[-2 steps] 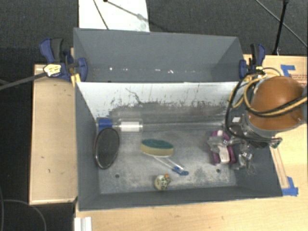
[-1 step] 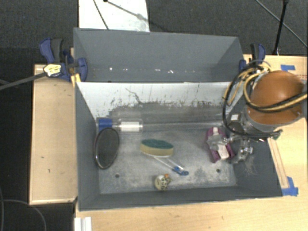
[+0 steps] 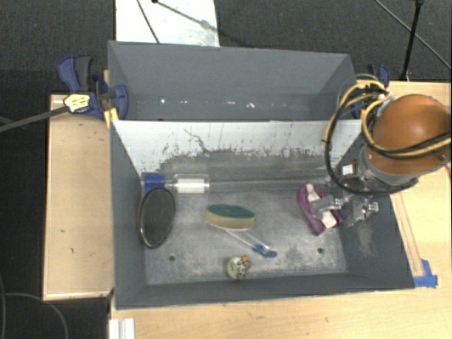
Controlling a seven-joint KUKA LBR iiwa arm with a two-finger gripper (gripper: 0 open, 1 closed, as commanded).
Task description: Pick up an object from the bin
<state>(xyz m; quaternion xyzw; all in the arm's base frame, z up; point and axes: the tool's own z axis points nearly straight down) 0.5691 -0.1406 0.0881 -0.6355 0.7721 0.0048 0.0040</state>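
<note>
One tool (image 3: pixel 339 211) beside purple piece (image 3: pixel 308 205), right wall (image 3: pixel 371 242)

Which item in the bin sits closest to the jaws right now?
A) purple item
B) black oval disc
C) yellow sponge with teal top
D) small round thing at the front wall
A: the purple item lies at the bin's right side, right beside the jaws, while the other three lie further to the left.
</note>
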